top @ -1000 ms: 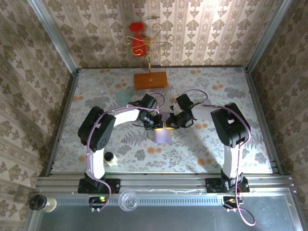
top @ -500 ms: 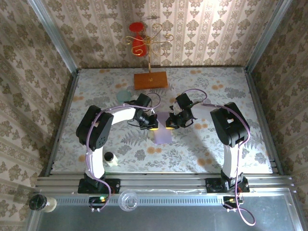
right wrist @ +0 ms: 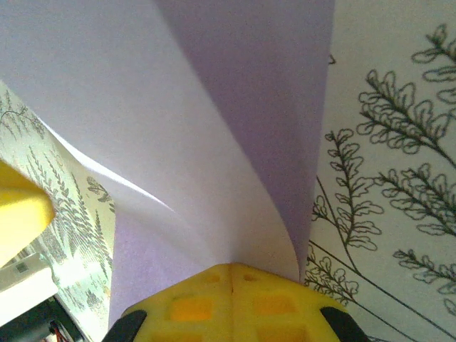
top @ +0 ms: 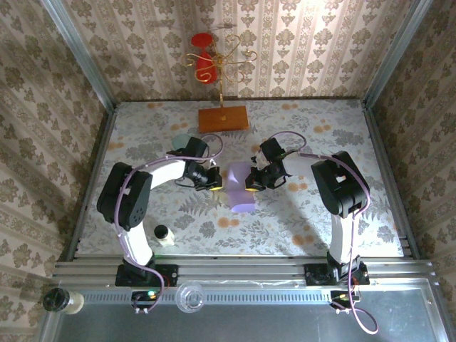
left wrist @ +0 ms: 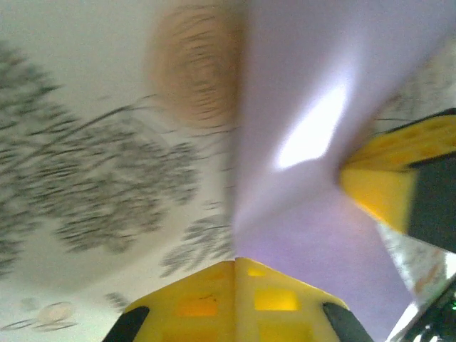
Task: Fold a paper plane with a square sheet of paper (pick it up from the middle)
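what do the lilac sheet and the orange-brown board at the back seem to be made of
The lilac sheet looks like thin matte paper: it curls softly and light glows through it. The orange-brown board is probably wood with a smooth finish, going by its warm colour and flat slab shape; any grain is too small to see.

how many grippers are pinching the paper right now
1: the left gripper is shut but empty, just left of the paper, and only the right gripper pinches it, on its right side.
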You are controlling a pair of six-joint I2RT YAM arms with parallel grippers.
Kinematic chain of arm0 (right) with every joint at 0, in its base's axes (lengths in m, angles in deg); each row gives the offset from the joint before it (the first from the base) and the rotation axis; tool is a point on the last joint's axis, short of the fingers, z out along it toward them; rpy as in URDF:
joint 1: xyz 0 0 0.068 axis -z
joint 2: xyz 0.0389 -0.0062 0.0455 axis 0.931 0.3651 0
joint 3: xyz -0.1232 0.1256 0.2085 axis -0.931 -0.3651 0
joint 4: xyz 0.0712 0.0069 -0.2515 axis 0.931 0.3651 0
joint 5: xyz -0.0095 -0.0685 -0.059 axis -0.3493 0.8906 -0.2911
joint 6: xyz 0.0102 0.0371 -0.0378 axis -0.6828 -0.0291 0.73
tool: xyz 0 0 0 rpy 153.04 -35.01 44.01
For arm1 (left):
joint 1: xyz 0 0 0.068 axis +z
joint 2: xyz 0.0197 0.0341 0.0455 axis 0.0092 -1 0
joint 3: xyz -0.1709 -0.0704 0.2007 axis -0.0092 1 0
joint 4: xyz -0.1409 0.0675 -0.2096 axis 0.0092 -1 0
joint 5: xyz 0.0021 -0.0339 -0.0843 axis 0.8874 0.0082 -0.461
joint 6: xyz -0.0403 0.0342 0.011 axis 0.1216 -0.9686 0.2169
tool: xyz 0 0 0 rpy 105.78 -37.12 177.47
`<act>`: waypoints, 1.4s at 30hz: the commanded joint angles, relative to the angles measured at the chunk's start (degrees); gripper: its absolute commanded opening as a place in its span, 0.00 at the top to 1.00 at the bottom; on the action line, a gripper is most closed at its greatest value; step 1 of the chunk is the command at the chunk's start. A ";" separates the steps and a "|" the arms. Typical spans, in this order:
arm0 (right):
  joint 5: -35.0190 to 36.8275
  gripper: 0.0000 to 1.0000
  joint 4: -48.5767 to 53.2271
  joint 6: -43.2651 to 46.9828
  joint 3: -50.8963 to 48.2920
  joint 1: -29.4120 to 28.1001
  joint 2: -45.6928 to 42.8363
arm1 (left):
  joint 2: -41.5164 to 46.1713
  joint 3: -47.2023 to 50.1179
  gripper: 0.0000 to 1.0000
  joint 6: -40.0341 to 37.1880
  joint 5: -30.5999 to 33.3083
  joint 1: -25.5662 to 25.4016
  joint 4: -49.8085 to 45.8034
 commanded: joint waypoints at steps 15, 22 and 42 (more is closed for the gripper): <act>13.83 0.94 11.18 1.58 -4.04 0.15 7.59 | -10.35 -2.99 0.97 9.34 -1.13 -5.34 13.26; 15.21 0.94 11.73 1.70 -4.33 0.28 8.12 | -7.62 3.46 0.97 9.60 1.83 -1.27 13.79; 16.72 0.95 11.75 2.00 -4.50 0.41 9.12 | -5.44 -0.18 0.97 12.94 -2.56 -2.64 19.83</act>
